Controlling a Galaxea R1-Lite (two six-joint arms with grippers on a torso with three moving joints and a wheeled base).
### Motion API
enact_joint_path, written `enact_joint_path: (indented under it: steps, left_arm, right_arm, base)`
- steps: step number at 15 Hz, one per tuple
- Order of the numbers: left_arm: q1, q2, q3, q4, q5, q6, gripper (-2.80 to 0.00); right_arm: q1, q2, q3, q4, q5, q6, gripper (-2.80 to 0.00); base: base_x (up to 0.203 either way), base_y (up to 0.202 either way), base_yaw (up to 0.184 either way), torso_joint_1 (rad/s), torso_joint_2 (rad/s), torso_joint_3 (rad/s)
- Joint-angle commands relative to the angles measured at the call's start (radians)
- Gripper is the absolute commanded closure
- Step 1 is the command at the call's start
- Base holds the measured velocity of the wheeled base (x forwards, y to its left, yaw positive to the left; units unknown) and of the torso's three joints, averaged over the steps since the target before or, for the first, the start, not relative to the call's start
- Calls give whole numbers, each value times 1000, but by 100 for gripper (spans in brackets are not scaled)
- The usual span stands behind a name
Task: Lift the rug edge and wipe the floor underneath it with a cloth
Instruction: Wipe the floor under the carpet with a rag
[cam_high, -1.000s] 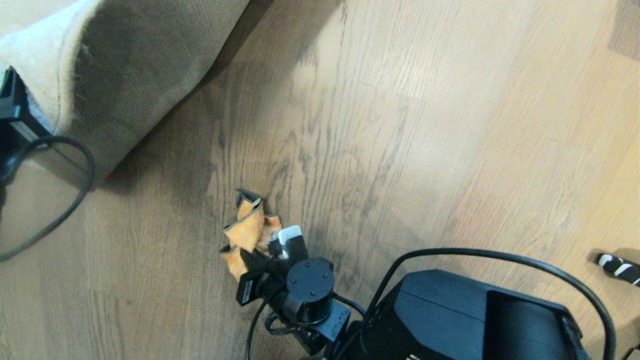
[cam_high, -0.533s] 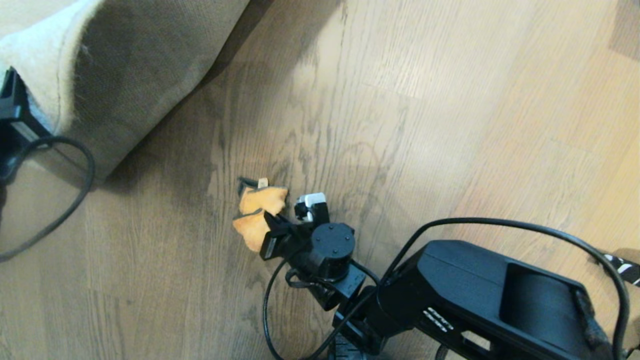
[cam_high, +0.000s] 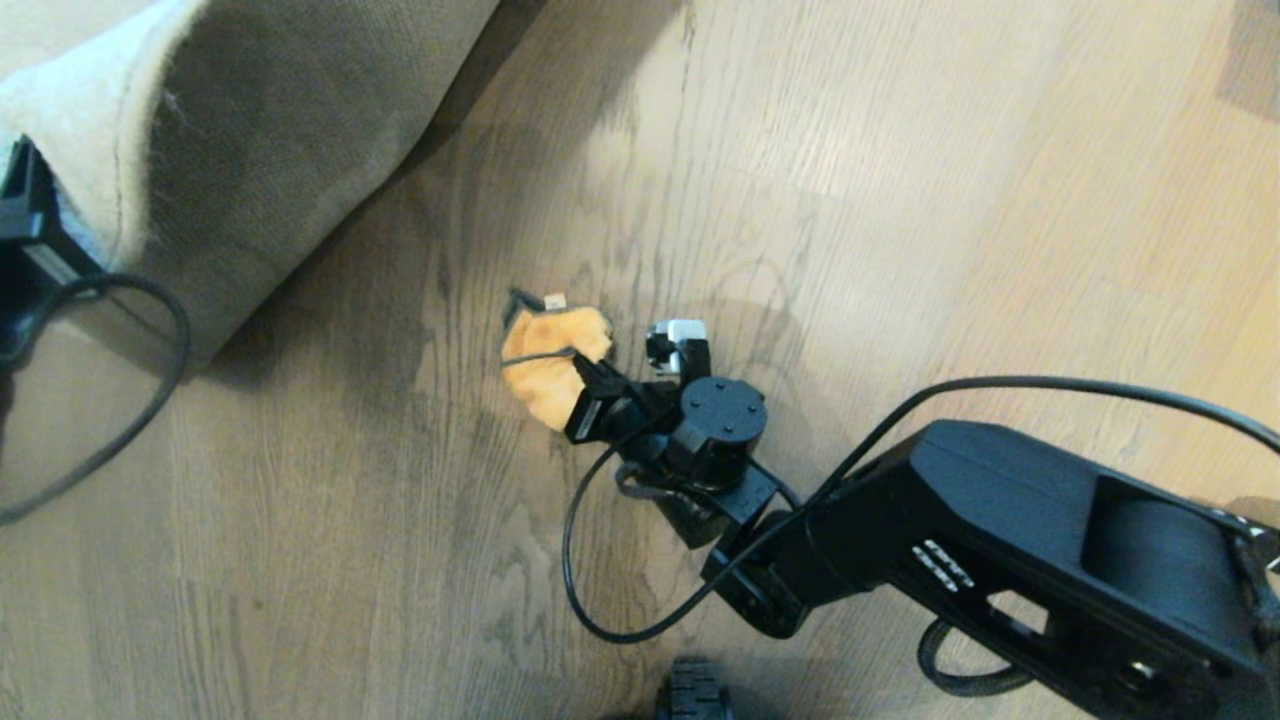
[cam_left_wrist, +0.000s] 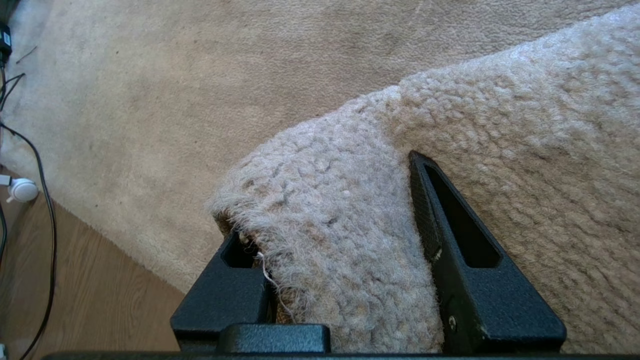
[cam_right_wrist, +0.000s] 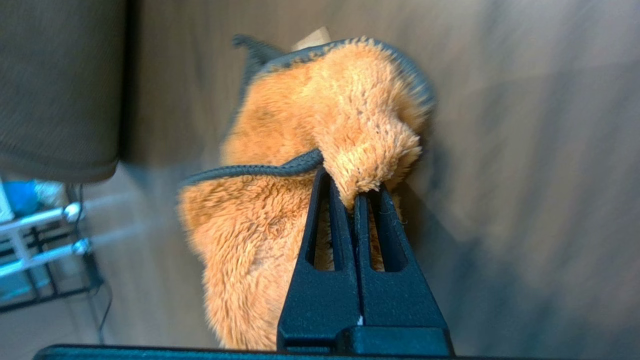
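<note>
The rug (cam_high: 270, 150) is held up at the far left, and its tan-brown woven backing faces the floor (cam_high: 900, 200). My left gripper (cam_left_wrist: 330, 210) is shut on the rug's pale grey pile edge (cam_left_wrist: 340, 260), one finger on each side of the fold. In the head view only a black part of the left gripper (cam_high: 20, 210) shows, at the left border. My right gripper (cam_high: 590, 385) is shut on the orange cloth (cam_high: 550, 365). It presses the bunched cloth (cam_right_wrist: 300, 125) onto the planks right of the lifted rug. The pinched fingertips (cam_right_wrist: 382, 200) grip a tuft of the cloth.
A black cable (cam_high: 150, 400) loops over the floor below the lifted rug. The right arm's own cable (cam_high: 600, 600) hangs near the wrist. A white plug (cam_left_wrist: 22, 190) and cords (cam_left_wrist: 47, 250) lie beside the rug. A metal rack (cam_right_wrist: 40, 250) stands beyond the rug.
My right gripper has slid the cloth forward and to the right across the planks, and the cloth has bunched tighter. The left gripper and the raised rug have not moved.
</note>
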Motion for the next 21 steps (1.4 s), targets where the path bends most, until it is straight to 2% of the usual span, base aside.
enact_joint_path:
  steps: [1,10,13,17,21]
  left_arm:
    - [0,2,0,-47,2,1,0]
    - [0,3,8,-47,2,1,0]
    - [0,3,8,-47,2,0,0]
    - [0,3,6,-47,2,0,0]
    - [0,6,6,-47,2,0,0]
  right_arm:
    - [-65,-33,0,-6,-3,2,0]
    - [-293,-118,0,5,0,1,0]
    - [-343,-134,0,8,0,2,0]
    - [-321,-146,16,6,0,1,0]
    - [-185,-144,103,-7,-1,-2,0]
  base:
    - [0,0,0,0,0,0]
    - [0,0,0,0,0,0]
    - [0,0,0,0,0,0]
    - [0,0,0,0,0,0]
    - [0,0,0,0,0,0]
